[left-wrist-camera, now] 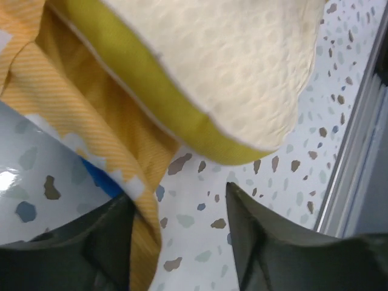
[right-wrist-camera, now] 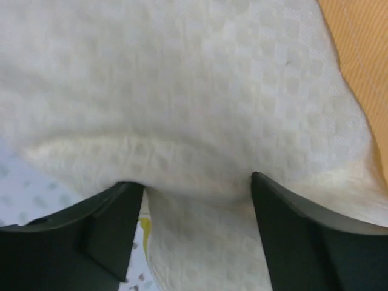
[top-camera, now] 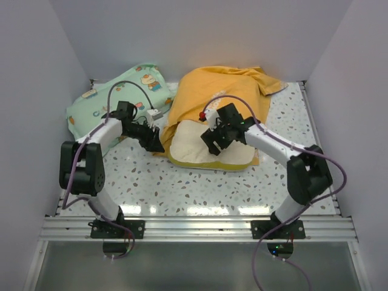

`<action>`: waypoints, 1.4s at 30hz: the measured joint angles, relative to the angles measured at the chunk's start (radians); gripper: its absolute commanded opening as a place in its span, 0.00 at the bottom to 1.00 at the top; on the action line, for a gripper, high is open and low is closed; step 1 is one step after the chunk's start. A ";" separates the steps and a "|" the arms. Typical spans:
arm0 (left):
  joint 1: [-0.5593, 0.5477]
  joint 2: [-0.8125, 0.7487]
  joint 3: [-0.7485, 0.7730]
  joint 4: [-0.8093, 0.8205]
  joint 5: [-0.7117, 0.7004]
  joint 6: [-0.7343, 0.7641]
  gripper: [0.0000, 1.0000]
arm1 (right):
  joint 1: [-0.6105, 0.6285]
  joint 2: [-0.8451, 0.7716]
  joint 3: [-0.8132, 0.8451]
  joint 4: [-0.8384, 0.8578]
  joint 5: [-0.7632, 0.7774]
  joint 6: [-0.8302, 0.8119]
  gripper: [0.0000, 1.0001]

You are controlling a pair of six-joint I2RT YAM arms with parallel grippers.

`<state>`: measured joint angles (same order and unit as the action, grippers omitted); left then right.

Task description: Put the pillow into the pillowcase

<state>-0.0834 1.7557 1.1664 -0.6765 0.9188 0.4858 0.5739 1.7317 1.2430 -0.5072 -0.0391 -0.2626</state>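
**Step in hand.** Insertion is part done. The pillow [top-camera: 209,153] lies mid-table with its far portion under the orange-yellow pillowcase [top-camera: 224,91]. Its near end, with the yellow-green edge, projects from the case mouth onto the speckled table [top-camera: 182,185].

**Right gripper** [top-camera: 213,144]. It is set down on the exposed pillow end. The wrist view shows the jaws wide apart, with a fold of the textured cream cover bulging up between them but not clamped.

**Left gripper** [top-camera: 153,139]. It sits at the left side of the case mouth. Its wrist view shows the jaws apart, with the striped orange hem running down against one finger [left-wrist-camera: 115,242] and not pinched. The pillow edge lies just to its right.

**Next move, as judged.** The left gripper needs to move over to the exposed pillow end. The right gripper then goes to the right side of the case mouth. Risk: the thin cloth slides along with the pillow if left unheld.

**Writing.** None is legible. White and blue print fragments show near the hem, and the mint-green cartoon-print pillow [top-camera: 121,91] at rear left shows figures only.
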 measured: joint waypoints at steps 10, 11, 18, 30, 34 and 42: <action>-0.233 -0.396 -0.076 0.200 -0.236 0.119 0.88 | -0.467 -0.436 -0.078 -0.124 -0.467 0.185 0.86; -0.309 -0.392 -0.080 0.248 -0.273 0.115 0.92 | -0.520 -0.436 -0.102 -0.141 -0.472 0.204 0.86; -0.669 -0.120 0.006 0.451 -0.572 -0.122 1.00 | -0.696 -0.245 -0.285 -0.180 -0.426 0.343 0.82; -0.737 0.111 0.224 0.436 -1.080 -0.793 1.00 | -0.694 -0.088 -0.340 -0.001 -0.415 0.479 0.73; -0.738 0.219 0.299 0.432 -1.131 -0.873 1.00 | -0.696 -0.058 -0.330 0.025 -0.445 0.500 0.63; -0.721 0.378 0.390 0.425 -1.151 -0.940 0.10 | -0.686 -0.019 -0.318 0.066 -0.504 0.502 0.57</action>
<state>-0.8040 2.1342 1.5562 -0.2512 -0.2317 -0.4541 -0.1120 1.7126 0.9253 -0.4408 -0.5426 0.2398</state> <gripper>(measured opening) 0.591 0.535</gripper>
